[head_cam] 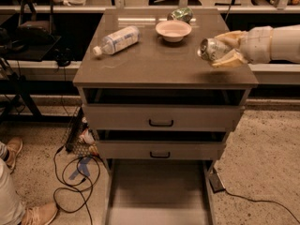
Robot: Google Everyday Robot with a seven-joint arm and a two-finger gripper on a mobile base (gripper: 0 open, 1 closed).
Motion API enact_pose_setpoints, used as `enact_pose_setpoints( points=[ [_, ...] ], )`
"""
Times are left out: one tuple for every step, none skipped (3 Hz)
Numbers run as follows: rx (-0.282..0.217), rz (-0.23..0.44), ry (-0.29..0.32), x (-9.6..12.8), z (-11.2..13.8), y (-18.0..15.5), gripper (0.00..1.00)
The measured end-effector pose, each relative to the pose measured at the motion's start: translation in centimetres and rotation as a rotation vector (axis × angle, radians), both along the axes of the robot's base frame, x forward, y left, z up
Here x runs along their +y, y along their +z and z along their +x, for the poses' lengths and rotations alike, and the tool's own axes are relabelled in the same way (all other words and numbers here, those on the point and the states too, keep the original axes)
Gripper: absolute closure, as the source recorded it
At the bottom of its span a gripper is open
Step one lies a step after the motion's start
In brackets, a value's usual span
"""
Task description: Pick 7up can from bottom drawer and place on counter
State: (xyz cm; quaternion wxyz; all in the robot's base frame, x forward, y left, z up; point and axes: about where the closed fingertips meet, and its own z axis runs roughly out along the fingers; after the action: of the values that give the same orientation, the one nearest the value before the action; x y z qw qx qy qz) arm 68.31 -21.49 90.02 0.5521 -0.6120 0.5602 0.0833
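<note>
- Silver can (209,48), tipped on its side, clamped between the cream padded fingers of the gripper (220,49), over the right part of the counter (150,67).
- Best done slowly: turn upright, lower onto open slab near that edge, well apart from the bowl (173,30), release only once settled.
- Thin round metal, probably quick to roll if let go sideways.
- Smooth, slightly glossy grey-brown slab; clear plastic bottle (117,40) lying flat; pale round bowl.
- Below, bottom drawer (157,196) pulled open, flat floor, low side walls.
</note>
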Motion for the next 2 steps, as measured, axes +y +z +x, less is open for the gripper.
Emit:
enact_pose_setpoints(
  points=[
    [0.097,-0.040,-0.004,1.0,2.7,-1.9,1.00],
    [0.177,-0.062,-0.007,1.6,4.7,-3.7,0.81]
  ],
)
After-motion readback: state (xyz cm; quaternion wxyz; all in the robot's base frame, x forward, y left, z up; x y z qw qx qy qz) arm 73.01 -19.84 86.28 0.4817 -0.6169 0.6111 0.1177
